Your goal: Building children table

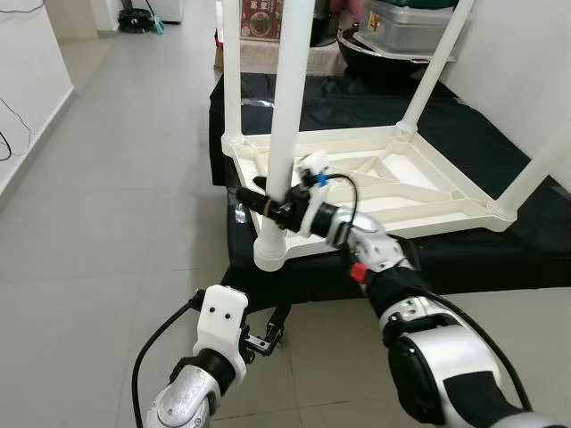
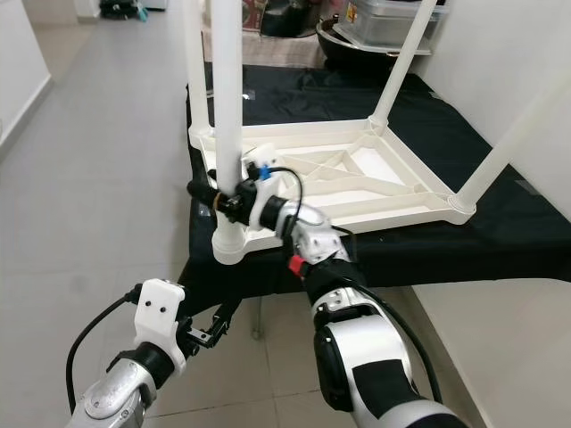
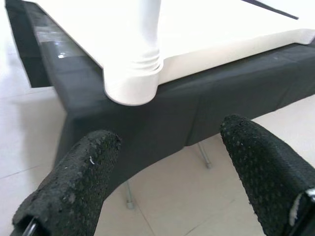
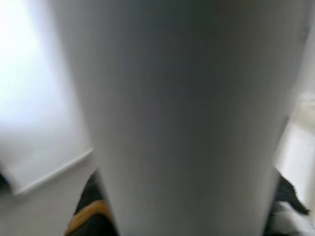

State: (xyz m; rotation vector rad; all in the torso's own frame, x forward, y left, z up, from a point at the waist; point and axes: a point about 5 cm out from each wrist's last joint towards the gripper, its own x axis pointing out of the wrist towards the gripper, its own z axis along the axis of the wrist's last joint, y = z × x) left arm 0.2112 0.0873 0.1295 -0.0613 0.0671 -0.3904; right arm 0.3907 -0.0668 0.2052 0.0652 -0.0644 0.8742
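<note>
A white children's table (image 1: 419,192) lies upside down on a black-covered platform, its legs pointing up. My right gripper (image 1: 263,203) is shut on the near-left leg (image 1: 287,107), just above that leg's round socket (image 1: 270,250) at the table's corner. The same leg (image 4: 187,118) stands very close in the right wrist view. My left gripper (image 1: 268,337) hangs open just off the platform's front edge, near that corner, holding nothing. In its wrist view the black fingers (image 3: 83,167) stand wide apart, with the socket (image 3: 132,78) beyond them.
The black cloth platform (image 1: 500,259) drops to a tiled floor (image 1: 107,223) on my left and in front. A dark pan and a lidded grey bin (image 1: 410,27) stand behind the table. A white wall (image 1: 526,53) runs along the right.
</note>
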